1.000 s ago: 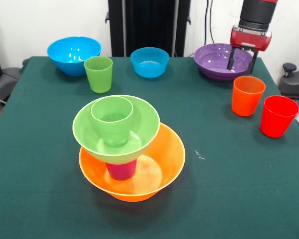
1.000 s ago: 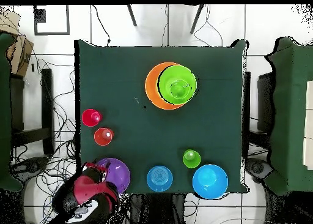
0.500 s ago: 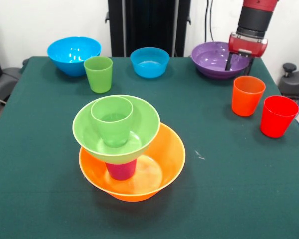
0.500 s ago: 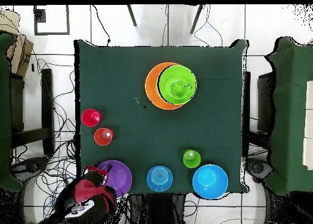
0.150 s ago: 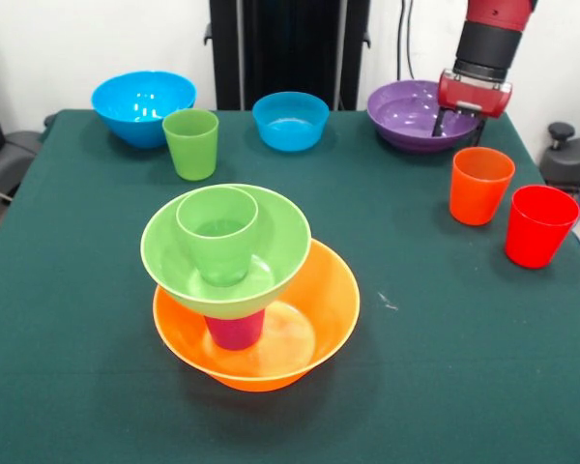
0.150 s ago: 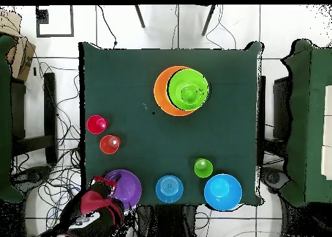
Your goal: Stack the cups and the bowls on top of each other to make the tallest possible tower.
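On the green table stands the tower: orange bowl, pink cup, green bowl, green cup. Two blue bowls and a green cup line the far edge. The gripper is open at the purple bowl's rim, beside orange and red cups.

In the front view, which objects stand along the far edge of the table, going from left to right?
Large blue bowl → lone green cup → smaller blue bowl → purple bowl, with the gripper at its right rim.
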Available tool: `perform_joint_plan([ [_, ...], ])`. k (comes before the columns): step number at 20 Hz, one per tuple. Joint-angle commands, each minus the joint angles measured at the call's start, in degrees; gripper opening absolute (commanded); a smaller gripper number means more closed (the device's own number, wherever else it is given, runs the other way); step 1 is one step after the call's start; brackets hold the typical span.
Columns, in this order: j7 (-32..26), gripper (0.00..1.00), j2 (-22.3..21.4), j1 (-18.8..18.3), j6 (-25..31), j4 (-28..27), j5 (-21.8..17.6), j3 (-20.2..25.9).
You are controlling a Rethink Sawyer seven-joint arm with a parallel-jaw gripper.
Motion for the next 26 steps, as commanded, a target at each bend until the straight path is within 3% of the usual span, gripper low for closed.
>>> perform_joint_plan([
  [1,10.43,0.00,5.82,1.76,-0.89,-6.37,6.73,4.06],
  [12,12.67,0.00,4.03,-3.42,-3.59,-5.29,2.35,8.01],
  [19,8.70,0.00,-12.38,-9.97,5.81,2.75,-3.17,6.98],
  [23,8.18,0.00,-14.74,-14.31,7.64,2.97,-4.49,8.26],
  [26,5.70,0.00,-21.10,-17.95,13.89,3.90,-5.76,8.10],
])
